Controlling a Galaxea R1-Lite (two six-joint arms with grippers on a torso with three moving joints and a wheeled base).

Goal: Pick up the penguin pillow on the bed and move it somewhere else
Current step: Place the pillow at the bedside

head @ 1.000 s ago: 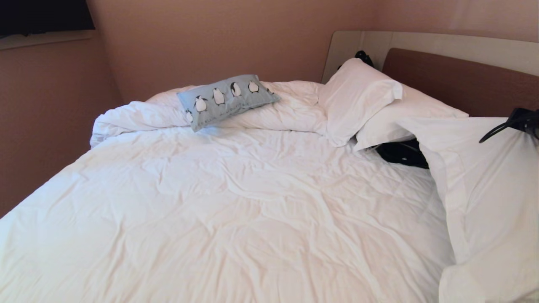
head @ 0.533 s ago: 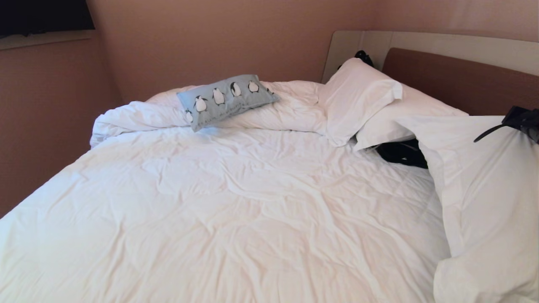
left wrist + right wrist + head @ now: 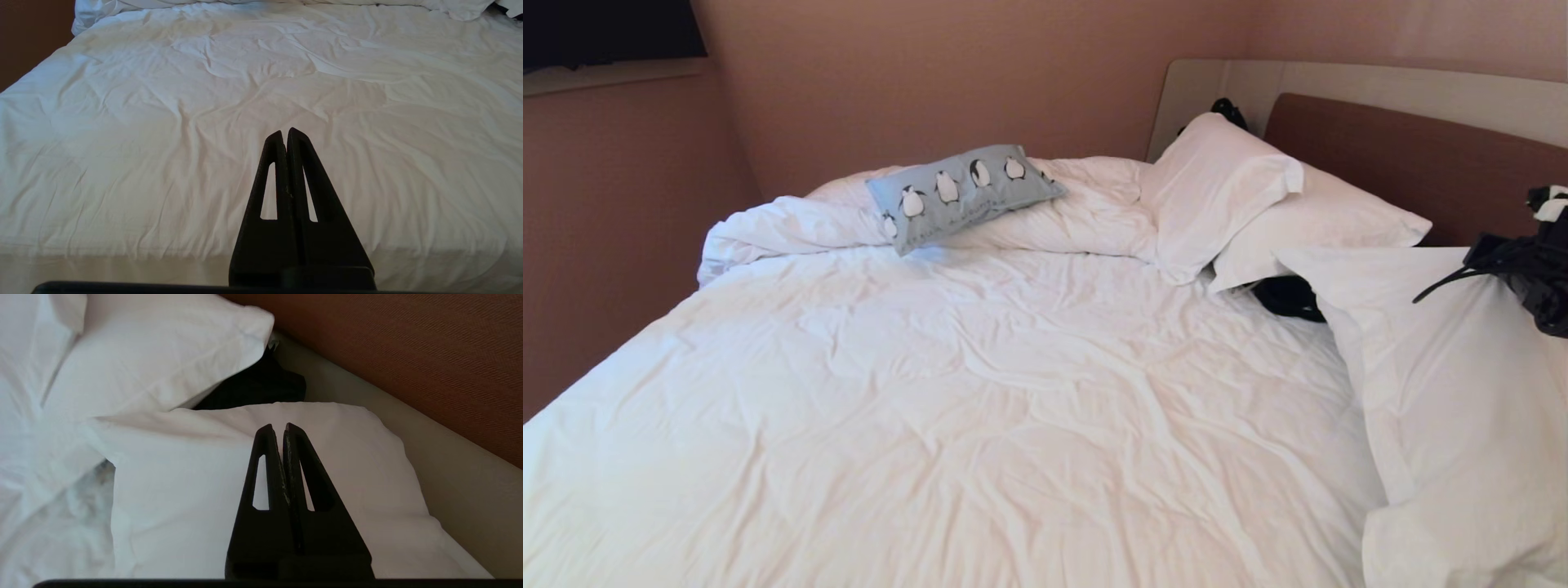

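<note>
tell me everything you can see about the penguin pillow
The penguin pillow is a small rectangular cushion of light blue fabric, printed with a row of black-and-white penguins across its face. It looks soft and slightly creased. It lies tilted on the bunched-up fold of the white duvet at the far side of the bed, one corner hanging down toward the flatter covers. Only the duvet touches it; it sits apart from the white pillows near the headboard, and neither end effector is near it.
</note>
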